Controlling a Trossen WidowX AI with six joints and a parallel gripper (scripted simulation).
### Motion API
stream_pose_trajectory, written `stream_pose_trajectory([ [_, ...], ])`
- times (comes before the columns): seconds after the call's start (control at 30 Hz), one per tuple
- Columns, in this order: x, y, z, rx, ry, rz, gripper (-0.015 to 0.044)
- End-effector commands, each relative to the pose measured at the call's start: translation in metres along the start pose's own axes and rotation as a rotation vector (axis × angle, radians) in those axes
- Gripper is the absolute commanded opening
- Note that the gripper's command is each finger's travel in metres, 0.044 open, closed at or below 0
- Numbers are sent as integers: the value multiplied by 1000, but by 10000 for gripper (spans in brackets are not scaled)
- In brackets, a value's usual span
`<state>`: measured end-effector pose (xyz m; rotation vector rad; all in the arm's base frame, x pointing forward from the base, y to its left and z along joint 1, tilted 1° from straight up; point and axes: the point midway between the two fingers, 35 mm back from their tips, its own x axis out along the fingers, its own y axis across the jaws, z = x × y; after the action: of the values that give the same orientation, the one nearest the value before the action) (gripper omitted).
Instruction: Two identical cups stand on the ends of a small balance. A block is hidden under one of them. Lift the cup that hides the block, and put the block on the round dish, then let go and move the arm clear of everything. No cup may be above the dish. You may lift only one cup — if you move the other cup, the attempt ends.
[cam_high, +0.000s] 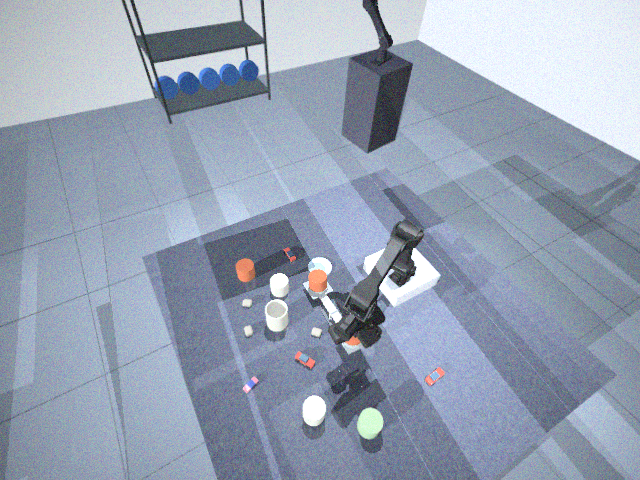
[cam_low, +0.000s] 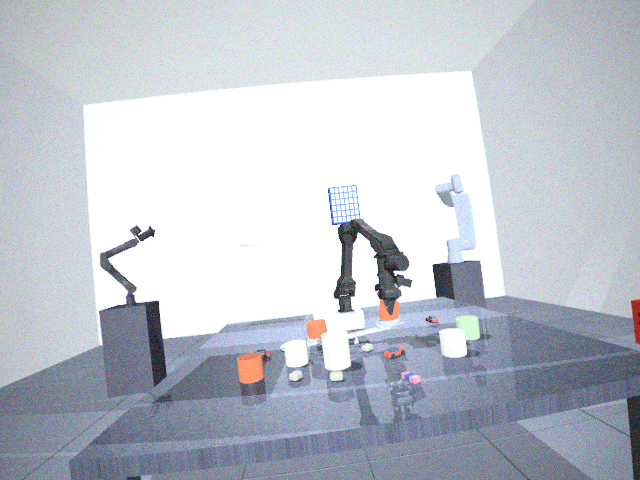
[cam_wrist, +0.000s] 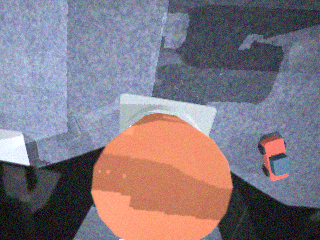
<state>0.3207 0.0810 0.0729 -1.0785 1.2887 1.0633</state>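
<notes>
Clamped around an orange cup (cam_wrist: 161, 177) — gripper (cam_low: 388, 301) pointing straight down on it, right of centre in the exterior view, jaws held apart by the cup's width. In the wrist view, filling the lower middle of the frame: the cup's round orange top, with a pale square balance pad (cam_wrist: 170, 112) peeking out behind its upper edge. Whether still resting on the pad or raised off it, cannot tell. To the right of the cup in that same view, a small red toy car (cam_wrist: 273, 158) lying on the table.

In the top view, mostly hidden under the dark wrist just below frame centre, only a sliver of orange at the held cup. Up and to the left along the pale balance beam (cam_high: 329, 307), the second orange cup (cam_high: 317, 281) standing upright on the far pad. Just behind it, touching its upper edge in the picture, the pale round dish (cam_high: 319, 266). No block showing on the balance in any view.

Further left, a third orange cup (cam_high: 245, 269) on the tabletop, well apart from the balance. Scattered across the table (cam_low: 516, 356): white cups, a green cup (cam_high: 370, 422), small beige cubes and more toy cars.
</notes>
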Motion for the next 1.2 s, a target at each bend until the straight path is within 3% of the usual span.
stream_pose_trajectory([
  [0.0, -12, -4, 7, -10, -28, -24, 0],
  [1.17, -57, 0, 4, -10, -28, -24, 0],
])
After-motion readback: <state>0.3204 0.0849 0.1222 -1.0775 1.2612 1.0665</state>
